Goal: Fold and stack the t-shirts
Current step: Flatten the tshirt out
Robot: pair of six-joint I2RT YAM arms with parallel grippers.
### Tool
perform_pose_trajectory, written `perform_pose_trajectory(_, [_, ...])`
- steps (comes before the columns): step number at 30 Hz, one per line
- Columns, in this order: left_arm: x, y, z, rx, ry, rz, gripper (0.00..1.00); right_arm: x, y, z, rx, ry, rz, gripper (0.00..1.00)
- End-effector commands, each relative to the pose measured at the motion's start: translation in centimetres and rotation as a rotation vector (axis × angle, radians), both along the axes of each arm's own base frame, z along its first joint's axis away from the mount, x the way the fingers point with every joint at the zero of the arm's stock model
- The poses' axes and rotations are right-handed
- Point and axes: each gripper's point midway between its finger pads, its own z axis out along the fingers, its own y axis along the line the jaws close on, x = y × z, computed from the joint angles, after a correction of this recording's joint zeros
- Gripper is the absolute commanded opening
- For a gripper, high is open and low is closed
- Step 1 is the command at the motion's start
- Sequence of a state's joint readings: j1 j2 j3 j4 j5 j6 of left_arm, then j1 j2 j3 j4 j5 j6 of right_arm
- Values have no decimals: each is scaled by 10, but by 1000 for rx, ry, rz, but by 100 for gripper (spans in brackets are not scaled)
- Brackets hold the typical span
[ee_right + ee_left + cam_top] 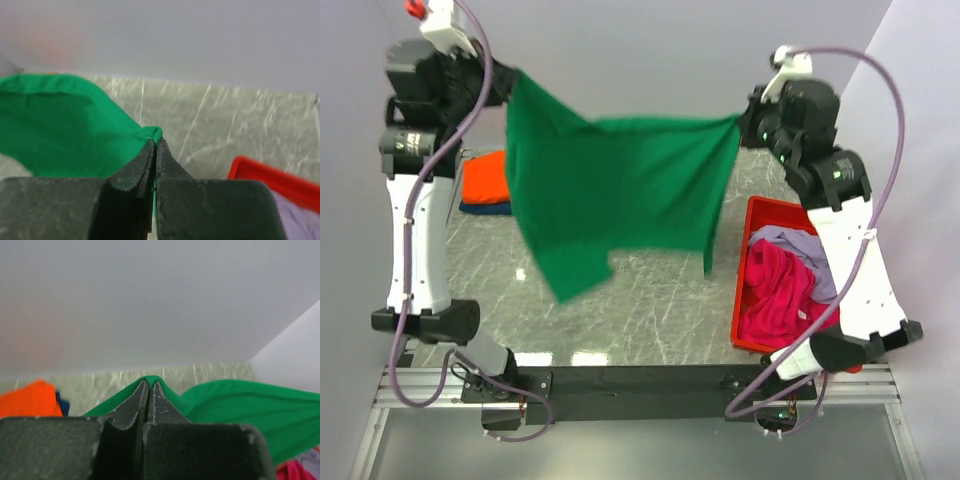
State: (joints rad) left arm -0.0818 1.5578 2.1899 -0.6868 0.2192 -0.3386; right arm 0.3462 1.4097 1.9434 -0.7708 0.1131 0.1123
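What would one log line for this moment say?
green t-shirt: held up, stretched between arms | left gripper: shut on it | right gripper: shut on it

Both arms (415, 220) high, fingers (131, 407) tightly together.

Top external: high, above and behind the arm bases (500, 390), looking down and toward the far wall (650, 40); a wide view of the whole table (650, 290).
Left wrist: just behind the left gripper (149, 383), looking along its fingers to the far wall, very near the green t-shirt (250, 405).
Right wrist: just behind the right gripper (156, 141), facing table and far wall, equally near.
Shared: green t-shirt in all three; orange t-shirt (30, 397) in top and left wrist; red bin (270, 177) in top and right wrist.
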Motion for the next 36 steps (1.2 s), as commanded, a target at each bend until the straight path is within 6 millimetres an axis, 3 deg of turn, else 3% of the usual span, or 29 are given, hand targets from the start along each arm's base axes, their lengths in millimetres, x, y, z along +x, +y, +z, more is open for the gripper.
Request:
perform_pose_trajectory(1, [-27, 9, 90, -39, -259, -60, 1, 3, -15, 78, 25, -210, -47, 0])
perform_pose_trajectory(3, [-33, 17, 107, -51, -316, -68, 1, -2, -19, 97, 24, -252, -47, 0])
perform_pose_trajectory(4, [-30, 22, 99, -64, -298, -85, 1, -4, -18, 100, 22, -261, -39, 0])
perform_pose_trajectory(5, [-31, 22, 95, -70, -296, -97, 1, -3, -18, 96, 14, -252, -35, 0])
perform_pose_trajectory(6, [-45, 21, 106, -66, -349, -108, 1, -2, -17, 90, 4, -241, -32, 0])
perform_pose_trajectory(7, [-34, 21, 79, -75, -285, -124, 1, -8, -18, 88, 2, -245, -24, 0])
perform_pose_trajectory(8, [-33, 19, 69, -73, -271, -132, 1, 0, -15, 63, -18, -200, -17, 0])
perform_pose_trajectory(9, [-41, 17, 68, -70, -284, -140, 0, 2, -14, 50, -33, -182, -12, 0])
perform_pose_trajectory(10, [-31, 18, 35, -83, -208, -139, 0, -3, -16, 42, -38, -175, -12, 0])
perform_pose_trajectory(11, [-30, 18, 21, -87, -184, -143, 1, 6, -16, 3, -68, -101, -20, 0])
perform_pose_trajectory(12, [-43, 16, 16, -89, -187, -143, 0, 7, -16, -15, -81, -71, -23, 0])
perform_pose_trajectory(13, [-33, 18, -27, -115, -108, -128, 1, 3, -18, -30, -88, -52, -25, 0])
perform_pose_trajectory(14, [-50, 17, -33, -119, -120, -122, 1, 7, -17, -74, -112, 19, -26, 0])
perform_pose_trajectory(15, [-45, 19, -94, -140, -5, -99, 0, 7, -17, -93, -113, 48, -26, 0])
perform_pose_trajectory(16, [-48, 22, -110, -160, -1, -75, 0, 5, -17, -111, -117, 75, -28, 0])
perform_pose_trajectory(17, [-54, 24, -130, -174, 24, -53, 1, 3, -17, -148, -131, 146, -25, 0])
perform_pose_trajectory(18, [-67, 23, -172, -202, 90, -39, 1, 2, -15, -167, -121, 186, -20, 0])
perform_pose_trajectory(21, [-89, 26, -218, -251, 174, 14, 1, -4, -9, -218, -112, 286, 5, 0])
perform_pose_trajectory(22, [-96, 24, -251, -273, 248, 28, 1, -6, -8, -232, -115, 321, 6, 0])
perform_pose_trajectory(23, [-109, 24, -262, -279, 278, 43, 1, -11, -9, -248, -122, 362, 5, 0])
perform_pose_trajectory(24, [-115, 30, -287, -281, 326, 93, 1, -13, -9, -255, -111, 386, -5, 0])
perform_pose_trajectory(29, [-146, 31, -305, -275, 386, 126, 1, -32, -12, -289, -99, 484, -29, 0])
perform_pose_trajectory(33, [-157, 24, -293, -286, 371, 89, 1, -47, -17, -303, -121, 539, -58, 0])
perform_pose_trajectory(36, [-165, 24, -295, -269, 402, 91, 1, -56, -17, -306, -125, 553, -61, 0])
